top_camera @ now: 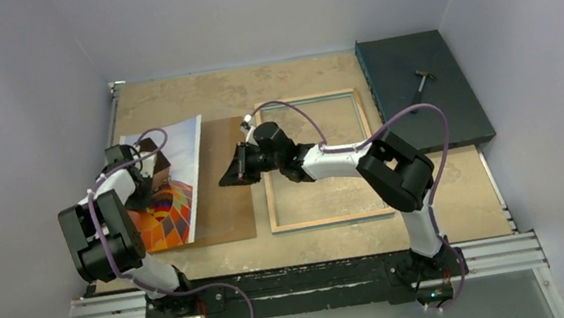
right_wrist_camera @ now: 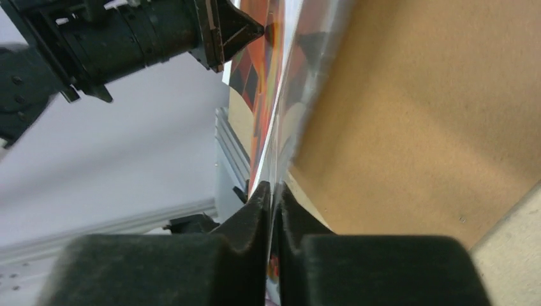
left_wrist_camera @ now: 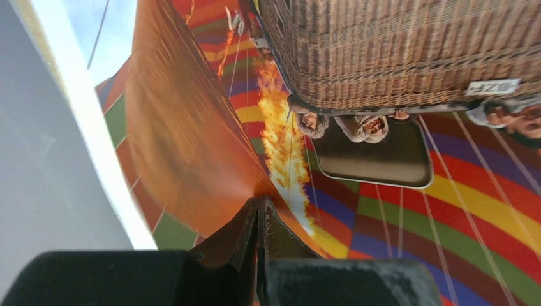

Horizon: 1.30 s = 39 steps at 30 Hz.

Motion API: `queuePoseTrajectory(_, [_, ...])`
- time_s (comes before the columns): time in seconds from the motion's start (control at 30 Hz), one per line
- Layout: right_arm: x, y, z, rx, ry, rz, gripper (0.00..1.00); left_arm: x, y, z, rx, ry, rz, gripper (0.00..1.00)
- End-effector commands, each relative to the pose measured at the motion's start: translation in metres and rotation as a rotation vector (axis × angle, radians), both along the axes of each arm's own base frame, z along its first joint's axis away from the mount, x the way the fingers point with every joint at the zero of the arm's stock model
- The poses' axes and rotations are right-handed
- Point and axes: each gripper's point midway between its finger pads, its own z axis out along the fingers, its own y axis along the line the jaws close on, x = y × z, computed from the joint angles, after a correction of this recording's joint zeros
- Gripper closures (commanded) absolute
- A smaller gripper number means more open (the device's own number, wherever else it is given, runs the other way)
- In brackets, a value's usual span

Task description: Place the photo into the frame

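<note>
Photo [top_camera: 173, 213], a large, thin, floppy paper print of a chequered hot-air balloon, arches over the plain brown backing board [top_camera: 227, 209] left of the pale wooden frame [top_camera: 330, 220], crease-prone and best held by opposite edges: left gripper [left_wrist_camera: 258, 210] clamps a raised fold, right gripper [right_wrist_camera: 273, 191] is closed, clear of its right edge.

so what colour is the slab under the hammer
dark teal; the slab shows best in the top external view

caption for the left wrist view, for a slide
Left gripper pinching a raised fold of the photo, balloon print filling the view
</note>
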Motion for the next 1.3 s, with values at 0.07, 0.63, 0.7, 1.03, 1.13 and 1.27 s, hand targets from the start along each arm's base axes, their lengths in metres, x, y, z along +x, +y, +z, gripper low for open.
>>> queuePoseTrajectory(0.07, [0.018,-0.012,0.012,-0.059,-0.067,-0.051,1.00,-0.003,-0.002,-0.017,-0.017,0.019,-0.029,1.00])
queuePoseTrajectory(0.63, [0.043,-0.164,0.106,-0.275,-0.297,-0.249,1.00,0.028,-0.038,0.041,-0.096,-0.089,-0.079,1.00])
queuePoseTrajectory(0.7, [0.047,-0.194,0.113,-0.310,-0.307,-0.300,1.00,0.035,-0.053,0.052,-0.101,-0.108,-0.104,1.00])
queuePoseTrajectory(1.03, [0.030,-0.261,0.116,-0.435,-0.313,-0.328,1.00,0.074,-0.160,0.098,-0.182,-0.180,-0.255,0.52])
queuePoseTrajectory(1.13, [0.027,-0.262,0.106,-0.449,-0.295,-0.315,1.00,0.076,-0.186,0.104,-0.200,-0.187,-0.295,0.40])
queuePoseTrajectory(1.27, [0.027,-0.263,0.100,-0.463,-0.299,-0.298,1.00,0.071,-0.213,0.103,-0.208,-0.168,-0.352,0.37])
